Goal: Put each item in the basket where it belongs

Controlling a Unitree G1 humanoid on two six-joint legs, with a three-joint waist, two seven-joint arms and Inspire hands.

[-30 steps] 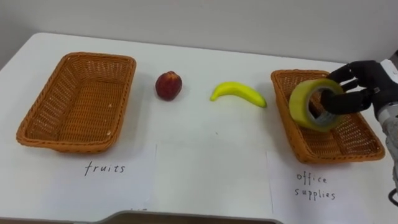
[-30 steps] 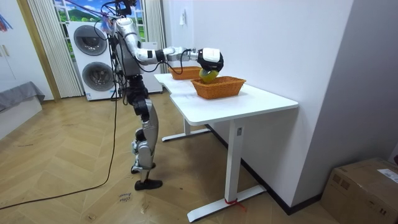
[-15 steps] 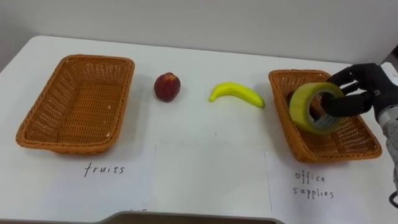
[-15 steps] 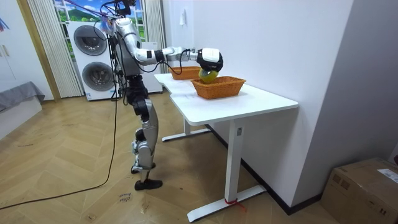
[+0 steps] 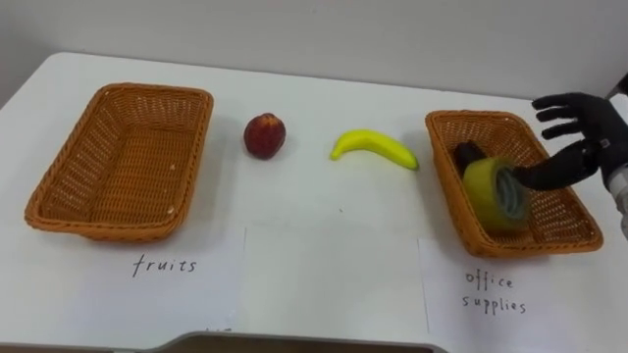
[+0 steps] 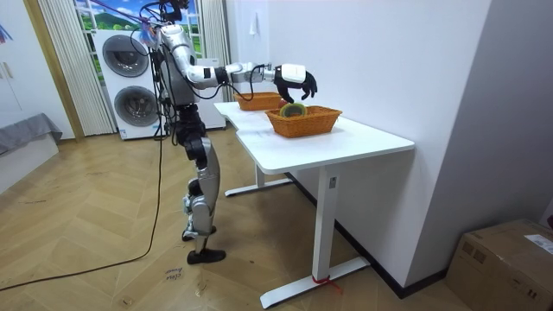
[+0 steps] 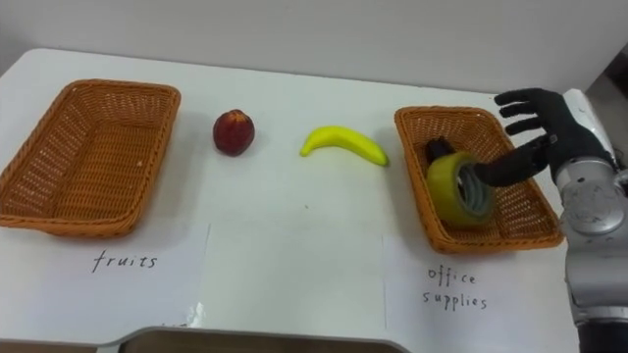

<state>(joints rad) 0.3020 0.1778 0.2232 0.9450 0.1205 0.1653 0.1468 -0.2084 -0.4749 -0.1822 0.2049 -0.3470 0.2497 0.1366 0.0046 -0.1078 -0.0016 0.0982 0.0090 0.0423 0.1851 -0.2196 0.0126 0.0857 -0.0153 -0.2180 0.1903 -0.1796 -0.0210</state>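
A: Tape roll: where was it when we looked?
B: We started at the right hand, at the frame's right edge: fingers spread, gripping nothing, thumb pointing at the roll. The roll lay on edge inside the office-supplies basket, beside a dark item we could not identify.
A: So what did we judge was left?
B: The fruit. The banana and the peach sat on the table at upper centre, and the fruits basket at left held nothing.
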